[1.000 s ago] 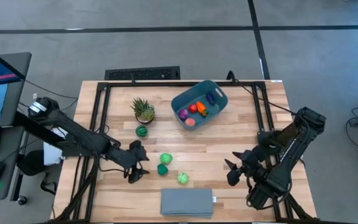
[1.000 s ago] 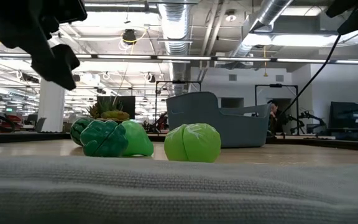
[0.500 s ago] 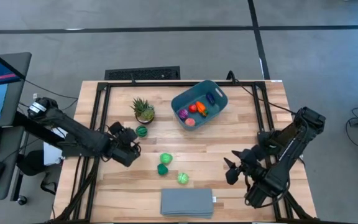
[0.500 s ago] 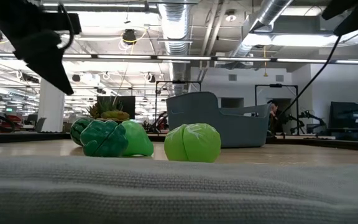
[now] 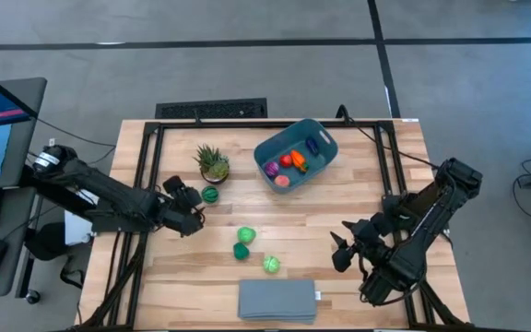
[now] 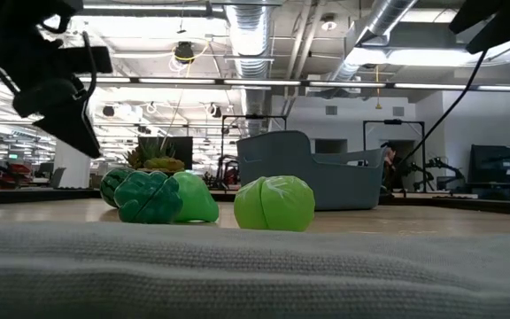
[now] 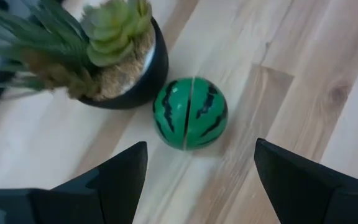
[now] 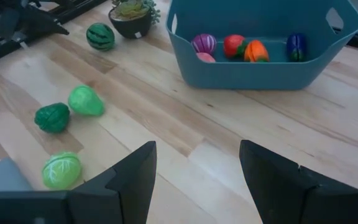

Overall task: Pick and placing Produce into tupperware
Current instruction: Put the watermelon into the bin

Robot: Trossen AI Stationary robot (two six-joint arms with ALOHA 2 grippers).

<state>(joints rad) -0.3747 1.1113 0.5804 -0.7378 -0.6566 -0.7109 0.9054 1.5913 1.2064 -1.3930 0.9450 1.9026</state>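
While five pieces of produce already lie in the tupperware [image 5: 295, 153] at twelve o'clock, four green ones wait on the surface [image 5: 358, 198]: a watermelon [image 7: 189, 112] at ten, three others [image 8: 61, 137] near six. The left gripper [image 5: 190, 195] faces the watermelon, fingers [image 7: 117, 174] apart and empty; the right gripper [image 5: 343, 249] idles at four, fingers apart.

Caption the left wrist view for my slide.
Open left end effector lined up on striped watermelon toy beside potted plant.
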